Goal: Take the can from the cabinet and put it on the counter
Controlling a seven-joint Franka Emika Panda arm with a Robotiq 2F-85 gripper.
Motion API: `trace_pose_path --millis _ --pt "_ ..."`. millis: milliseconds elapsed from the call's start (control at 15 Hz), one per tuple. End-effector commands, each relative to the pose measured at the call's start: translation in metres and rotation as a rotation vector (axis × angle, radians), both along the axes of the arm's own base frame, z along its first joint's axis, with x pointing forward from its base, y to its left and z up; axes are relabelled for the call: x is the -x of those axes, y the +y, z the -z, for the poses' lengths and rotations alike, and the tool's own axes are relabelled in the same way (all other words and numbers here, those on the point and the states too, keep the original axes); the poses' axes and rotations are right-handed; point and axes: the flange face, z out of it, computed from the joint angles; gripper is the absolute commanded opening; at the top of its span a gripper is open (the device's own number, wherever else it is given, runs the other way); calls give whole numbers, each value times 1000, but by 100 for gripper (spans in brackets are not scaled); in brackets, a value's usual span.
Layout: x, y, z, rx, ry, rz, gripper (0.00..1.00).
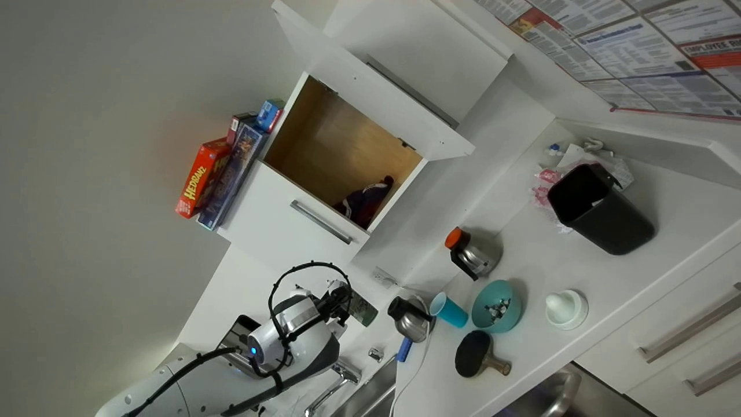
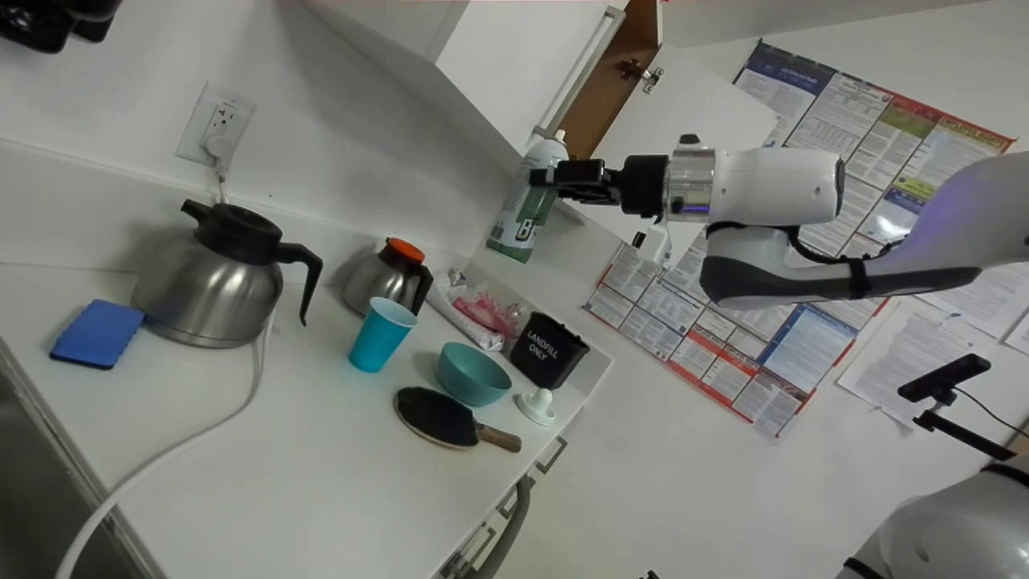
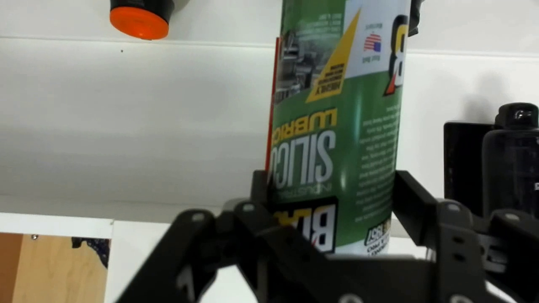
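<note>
Exterior view: white counter point(image 2: 265, 515) covers the lower left of the frame, clutter on it. Next in size, cabinet point(image 1: 341, 139): upper middle in an exterior view, white shell, light brown wood inside, door point(image 1: 382, 107) standing open. White arm point(image 2: 776, 186) extends from the right edge toward upper middle in an exterior view. Black gripper point(image 3: 330, 187) on its end is clamped around the can point(image 3: 337, 126); wrist view has its fingers point(image 3: 414, 202) on both sides of it.

Mid-size stuff: black bin point(image 1: 619, 217) on the counter, right side of frame. Big steel carafe point(image 2: 213, 281), left of frame; orange-lidded carafe point(image 2: 374, 281) to its right, nearer centre. Dark item point(image 1: 367, 202) in the cabinet, middle of frame, too murky to ID.

Can itself: green and white, silicone lubricant label, lettering upside down in wrist view, right of centre. It's outside the cabinet, up in the air, upper middle in an exterior view, nozzle end toward top of frame, base well apart from the counter.

Small stuff: black paddle point(image 2: 436, 416) lies flat, lower middle. Teal bowl point(image 2: 474, 375) just above it in frame, small items point(image 1: 498, 311) inside, can't tell what. Blue cup point(image 2: 382, 338) upright, left of the bowl. Blue block point(image 2: 98, 332) far left, just beside the big carafe.
</note>
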Motion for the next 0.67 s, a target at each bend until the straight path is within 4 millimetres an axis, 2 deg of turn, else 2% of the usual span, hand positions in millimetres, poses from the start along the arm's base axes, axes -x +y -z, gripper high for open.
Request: trace_pose_path --millis 0,67,133,600 --pt "-3 -3 4 3 9 3 73" --pt "-4 -3 6 3 14 3 73" --pt "-4 -3 7 3 16 1 48" --pt "12 28 57 70 81 -132 48"
